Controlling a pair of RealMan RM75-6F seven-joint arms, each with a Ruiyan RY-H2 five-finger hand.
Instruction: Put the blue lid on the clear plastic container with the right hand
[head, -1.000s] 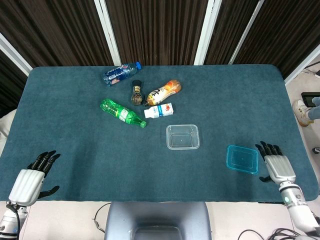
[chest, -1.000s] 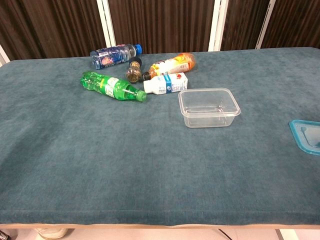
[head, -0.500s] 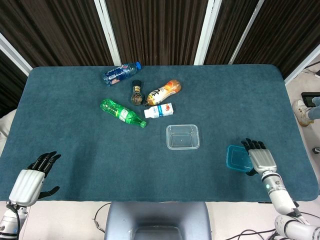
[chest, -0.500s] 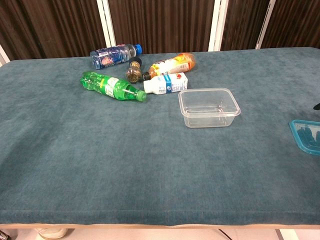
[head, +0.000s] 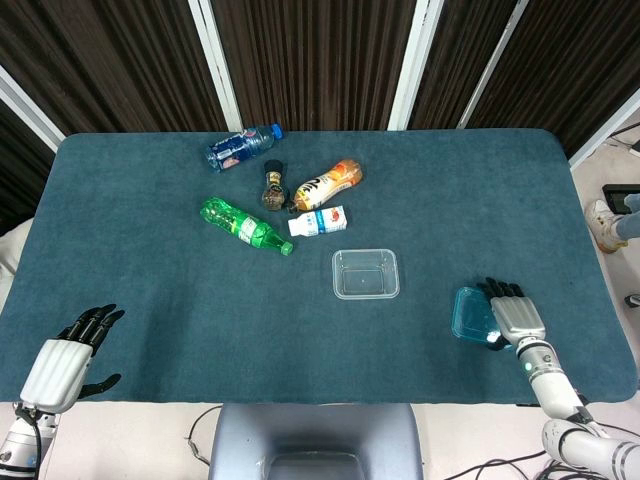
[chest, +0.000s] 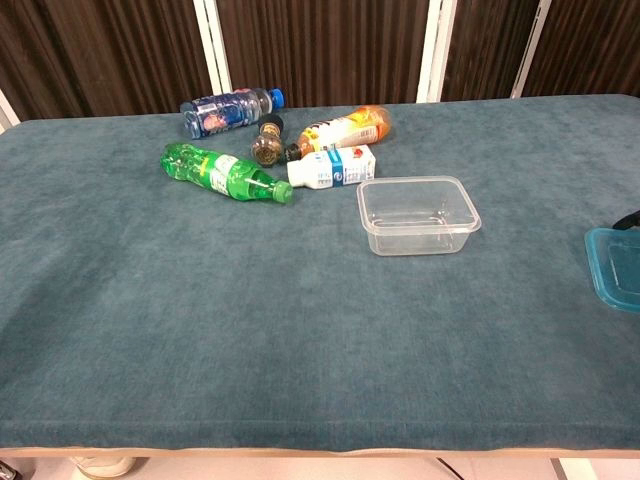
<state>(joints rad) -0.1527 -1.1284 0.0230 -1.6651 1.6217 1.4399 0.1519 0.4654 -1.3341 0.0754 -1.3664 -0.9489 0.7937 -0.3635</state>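
Note:
The blue lid lies near the table's front right, about a hand's width right of and nearer than the clear plastic container. My right hand covers the lid's right part and grips it, and the lid looks slightly tilted. The chest view shows the lid at the right border with only dark fingertips above it. The container stands upright and empty. My left hand rests open at the front left corner.
Behind and left of the container lie a green bottle, a small white carton, an orange bottle, a dark round jar and a blue-capped bottle. The teal table's front edge is close to the right hand.
The right hand slid left onto the lid, from beside it to covering its right part. The lid now looks narrower and tilted. The left hand stayed put.

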